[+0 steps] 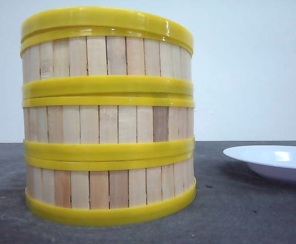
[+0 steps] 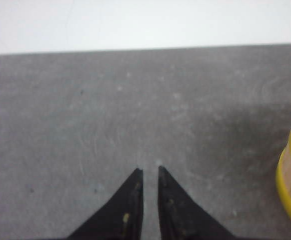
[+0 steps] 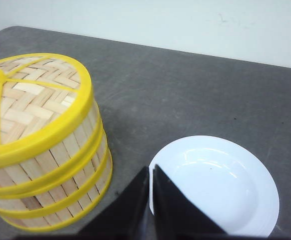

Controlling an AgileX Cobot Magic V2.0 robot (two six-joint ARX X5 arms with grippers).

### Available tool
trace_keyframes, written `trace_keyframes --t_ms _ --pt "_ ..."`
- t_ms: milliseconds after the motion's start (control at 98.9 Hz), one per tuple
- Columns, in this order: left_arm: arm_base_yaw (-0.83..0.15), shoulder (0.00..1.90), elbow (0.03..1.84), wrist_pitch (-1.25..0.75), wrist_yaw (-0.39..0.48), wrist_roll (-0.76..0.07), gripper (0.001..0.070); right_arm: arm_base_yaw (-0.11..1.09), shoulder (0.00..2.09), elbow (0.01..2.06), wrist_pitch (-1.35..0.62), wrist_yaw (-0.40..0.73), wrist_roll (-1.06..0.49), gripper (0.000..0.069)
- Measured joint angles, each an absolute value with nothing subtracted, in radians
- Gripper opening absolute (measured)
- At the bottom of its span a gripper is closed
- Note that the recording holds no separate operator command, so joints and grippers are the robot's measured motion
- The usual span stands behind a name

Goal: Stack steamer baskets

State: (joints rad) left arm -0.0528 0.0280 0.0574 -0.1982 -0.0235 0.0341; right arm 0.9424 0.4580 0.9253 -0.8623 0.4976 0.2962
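Three steamer baskets point(image 1: 108, 117) stand stacked on the grey bench point(image 1: 239, 208), a woven lid point(image 3: 28, 97) on top, a white plate point(image 3: 220, 182) beside. They look light, stiff, slick-rimmed; best gripped at the slatted wall. Left claw point(image 2: 150, 172) nearly closed, right claw point(image 3: 151, 170) closed, both empty.

A plain white wall point(image 1: 249, 66) rises behind the dark grey table point(image 1: 239, 213).

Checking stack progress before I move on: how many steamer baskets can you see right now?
3, all in one stack on the table, left of the white plate: bottom basket, middle basket, top basket, capped by the woven lid.
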Motion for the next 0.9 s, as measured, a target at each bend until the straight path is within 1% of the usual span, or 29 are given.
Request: trace_keyframes --t_ms 243,435,900 --pt "-0.053 0.004 0.033 -0.184 -0.025 0.035 0.0027 0.942 0.458 0.925 -0.862 0.497 0.296 0.0005" --pt "-0.053 0.004 0.033 -0.184 -0.027 0.067 0.0027 0.942 0.458 0.925 -0.862 0.497 0.296 0.0005" --pt "-0.053 0.004 0.033 -0.184 -0.027 0.082 0.0027 0.942 0.458 0.925 -0.862 0.497 0.296 0.0005"
